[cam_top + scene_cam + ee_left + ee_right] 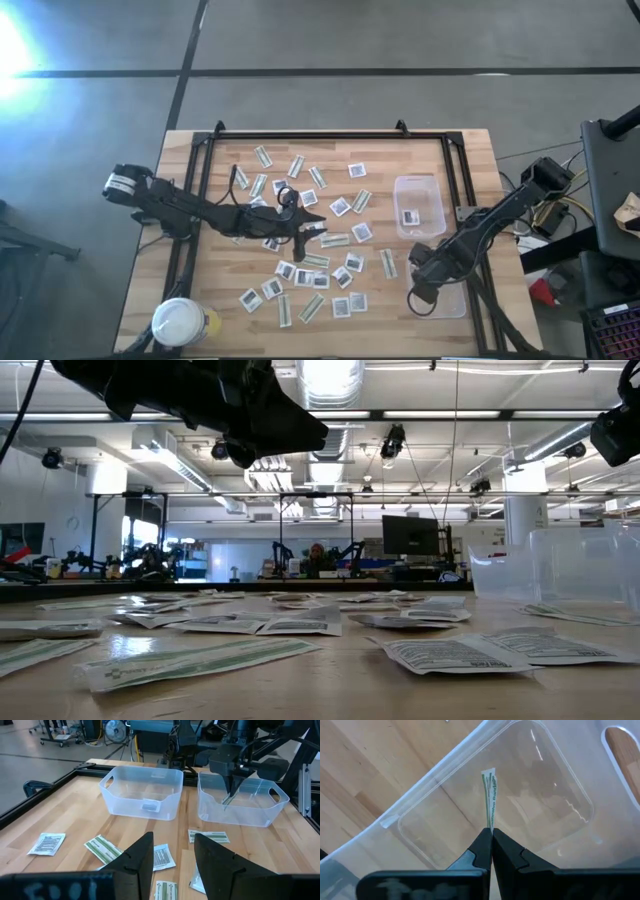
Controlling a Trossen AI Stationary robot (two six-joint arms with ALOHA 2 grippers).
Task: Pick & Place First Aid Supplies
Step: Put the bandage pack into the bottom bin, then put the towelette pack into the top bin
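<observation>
Right gripper (491, 845): my fingers are pinched tight on one end of a narrow pale green-and-white bandage strip (490, 795), which sticks out past my fingertips.
Position of strip: held over the open mouth of the nearer clear plastic tub (445, 290), not resting on the floor of it; I judge it is poised here so that letting go drops it inside.
Nearer tub contents: nothing else shows in it from my wrist.
Farther clear plastic tub (418, 205): one square white packet with dark print (410, 216) lies in it; squares and strips seem to get separate tubs.
Left gripper (172, 862): my fingers stand partly apart with nothing between them, above the scattered packets mid-table, facing both tubs.
Remaining supplies (310, 262): dozens of square white packets and green-and-white strips lie loose and flat on the pale wooden tabletop (470, 160), outside the tubs.
Other item: a white-lidded round jar (180, 322) sits at the table's near left corner.
Progress, as I judge it: barely begun.
</observation>
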